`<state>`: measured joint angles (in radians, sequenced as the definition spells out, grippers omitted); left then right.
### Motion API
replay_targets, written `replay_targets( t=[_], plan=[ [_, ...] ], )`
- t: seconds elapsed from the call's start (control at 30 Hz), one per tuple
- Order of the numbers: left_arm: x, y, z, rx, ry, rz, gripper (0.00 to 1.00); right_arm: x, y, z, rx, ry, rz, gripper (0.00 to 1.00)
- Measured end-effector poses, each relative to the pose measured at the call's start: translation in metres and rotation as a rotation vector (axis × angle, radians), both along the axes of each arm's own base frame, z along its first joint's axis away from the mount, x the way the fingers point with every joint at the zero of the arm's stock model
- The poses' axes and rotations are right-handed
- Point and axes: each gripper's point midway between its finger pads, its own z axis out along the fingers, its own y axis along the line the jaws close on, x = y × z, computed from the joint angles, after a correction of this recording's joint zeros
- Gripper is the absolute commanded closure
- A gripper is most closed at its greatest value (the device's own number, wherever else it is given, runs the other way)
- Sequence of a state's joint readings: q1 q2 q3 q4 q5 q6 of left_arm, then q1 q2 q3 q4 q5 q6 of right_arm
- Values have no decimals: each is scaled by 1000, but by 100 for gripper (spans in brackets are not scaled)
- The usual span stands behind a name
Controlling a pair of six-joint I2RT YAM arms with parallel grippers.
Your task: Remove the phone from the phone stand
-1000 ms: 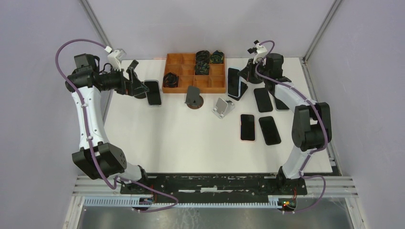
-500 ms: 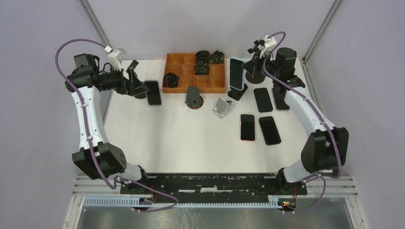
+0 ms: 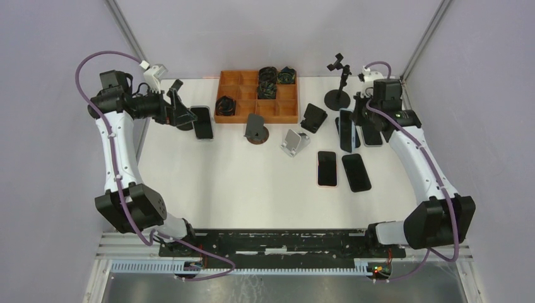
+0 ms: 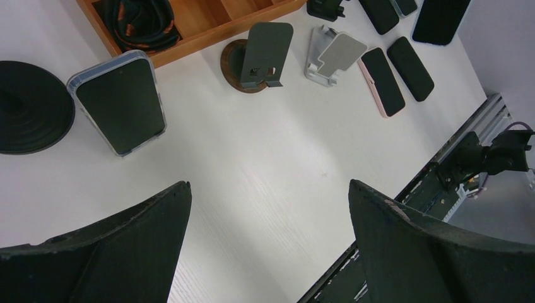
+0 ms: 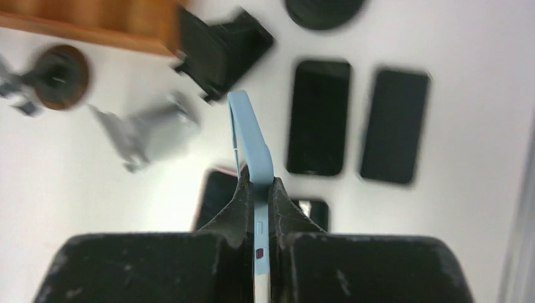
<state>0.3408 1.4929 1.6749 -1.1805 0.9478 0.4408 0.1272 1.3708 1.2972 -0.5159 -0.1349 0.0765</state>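
Over the white table, the right gripper is clamping the phone edgewise, clear of the stand; best to be lowering it flat, slowly. The left gripper is hanging open.

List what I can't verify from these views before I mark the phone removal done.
1. Right wrist view: the phone shows edge-on, so its screen is hidden; the grey stand behind it is motion-blurred.
2. Top view: where the right gripper meets the phone is too small to make out.
3. Left wrist view: the round black base is cut off by the left edge.
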Motion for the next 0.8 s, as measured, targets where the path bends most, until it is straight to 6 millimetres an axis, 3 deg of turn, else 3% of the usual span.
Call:
replay_targets(
  t=[0.1,0.3,0.53,0.8],
  plan=[
    [1,0,-2,-1,4,-2,0,-25,-41,-26,-104,112,-135,100],
    [4,1,1,2,-13,-12,0,-50,-97,-38,-292,189,-318,100],
    [6,0,-1,-9,-5,-27,0,-49,-118,-66,-430,301,-363,100],
    [5,0,-2,-6,-3,-31,0,-61,-122,-110,-520,437,-339,100]
  ],
)
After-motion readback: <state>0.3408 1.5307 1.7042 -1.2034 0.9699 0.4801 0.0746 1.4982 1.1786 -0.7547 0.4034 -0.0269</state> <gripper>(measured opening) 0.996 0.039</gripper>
